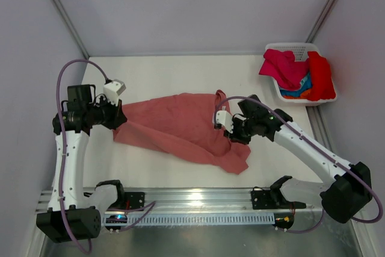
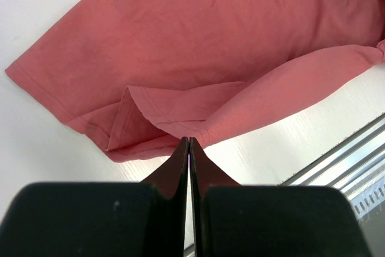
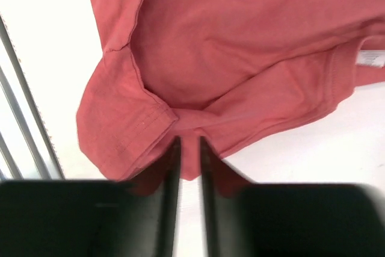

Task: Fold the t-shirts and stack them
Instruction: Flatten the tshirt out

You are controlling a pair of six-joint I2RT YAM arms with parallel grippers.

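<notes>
A salmon t-shirt (image 1: 180, 121) lies spread and crumpled across the middle of the white table. My left gripper (image 1: 118, 117) is at its left edge, and in the left wrist view (image 2: 189, 141) its jaws are pressed together with the tips pinching a folded hem of the shirt (image 2: 210, 40). My right gripper (image 1: 230, 129) is at the shirt's right side. In the right wrist view (image 3: 188, 142) its nearly closed fingers are empty above the fabric, beside a sleeve.
A white plastic basket (image 1: 289, 46) at the back right holds a magenta shirt (image 1: 283, 67), a red shirt (image 1: 322, 76), and bits of blue (image 1: 304, 83) and orange (image 1: 295, 94). A metal rail (image 1: 198, 200) runs along the near edge.
</notes>
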